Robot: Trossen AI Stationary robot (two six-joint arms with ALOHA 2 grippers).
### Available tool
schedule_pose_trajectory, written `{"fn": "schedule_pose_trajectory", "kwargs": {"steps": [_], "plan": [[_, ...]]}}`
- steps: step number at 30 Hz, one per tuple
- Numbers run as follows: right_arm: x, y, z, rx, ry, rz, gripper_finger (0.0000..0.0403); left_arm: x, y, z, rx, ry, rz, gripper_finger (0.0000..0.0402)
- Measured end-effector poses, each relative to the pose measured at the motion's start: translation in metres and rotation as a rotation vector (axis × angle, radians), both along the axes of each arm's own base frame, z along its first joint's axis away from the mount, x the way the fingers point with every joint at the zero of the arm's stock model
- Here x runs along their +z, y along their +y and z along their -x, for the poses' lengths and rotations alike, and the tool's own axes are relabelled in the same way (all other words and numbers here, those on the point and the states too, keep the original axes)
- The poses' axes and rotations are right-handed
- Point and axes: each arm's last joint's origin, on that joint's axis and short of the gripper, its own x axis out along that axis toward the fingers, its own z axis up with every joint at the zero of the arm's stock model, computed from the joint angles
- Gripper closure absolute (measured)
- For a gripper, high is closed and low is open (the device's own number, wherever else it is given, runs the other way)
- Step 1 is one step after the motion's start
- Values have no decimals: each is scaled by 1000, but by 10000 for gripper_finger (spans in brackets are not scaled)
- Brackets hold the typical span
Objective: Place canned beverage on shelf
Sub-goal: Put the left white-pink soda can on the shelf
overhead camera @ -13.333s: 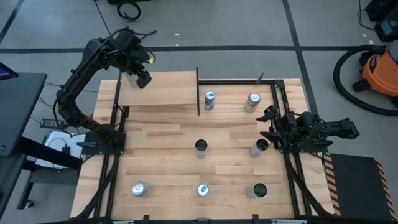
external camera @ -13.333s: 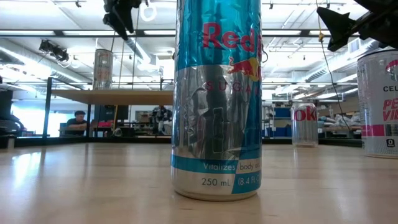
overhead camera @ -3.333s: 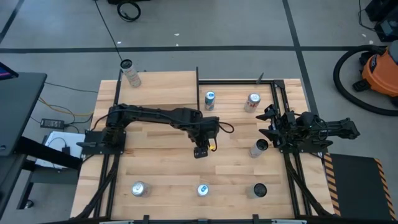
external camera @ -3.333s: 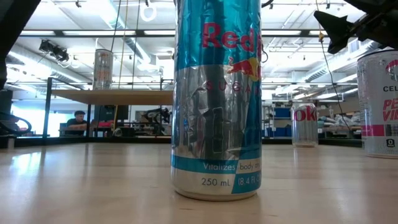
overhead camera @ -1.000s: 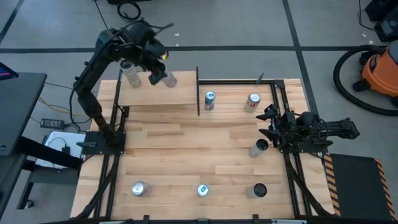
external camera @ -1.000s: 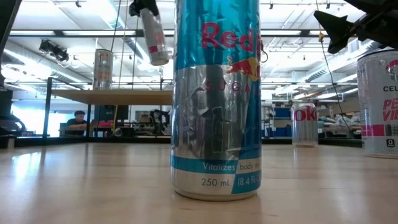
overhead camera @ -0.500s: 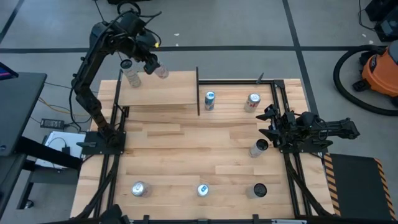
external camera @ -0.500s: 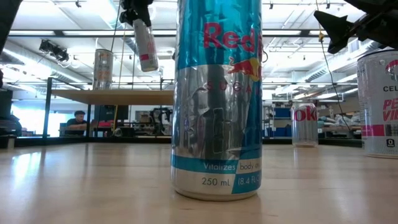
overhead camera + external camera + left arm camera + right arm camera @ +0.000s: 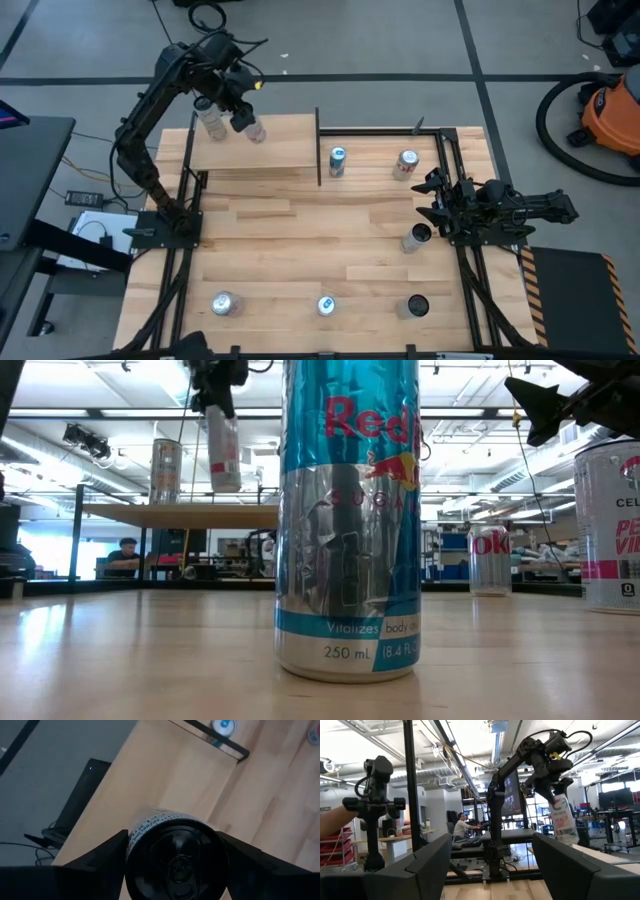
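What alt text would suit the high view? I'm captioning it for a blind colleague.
Seen from above, the left gripper holds a slim can above the shelf, beside another can already standing there. Six more cans stand on the wooden table; the right gripper waits at the table's right edge.

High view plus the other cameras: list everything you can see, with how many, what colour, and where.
shelf: one, pale wood with black rods, table's far left
standing can: one, pale, on the shelf's far left corner
held can: one, white and red, just above the shelf
table cans: six, mixed blue, silver, white; two far, one mid-right, three near
vacuum: one, orange, floor at right
people: two, seated in the room behind
left gripper: shut on held can
right gripper: open, rests at table's right edge
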Motion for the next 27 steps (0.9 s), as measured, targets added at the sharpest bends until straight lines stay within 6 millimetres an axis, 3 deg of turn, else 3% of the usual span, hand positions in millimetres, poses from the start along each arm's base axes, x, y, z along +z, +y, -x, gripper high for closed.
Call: {"fn": "schedule_pose_trajectory", "kwargs": {"steps": [16, 27], "plan": [[0, 0, 0, 0, 0, 0, 117, -7, 11, 13, 87, 36, 12, 133], [0, 0, 0, 0, 0, 0, 117, -14, 18, 8, 4, 53, 12, 133]]}}
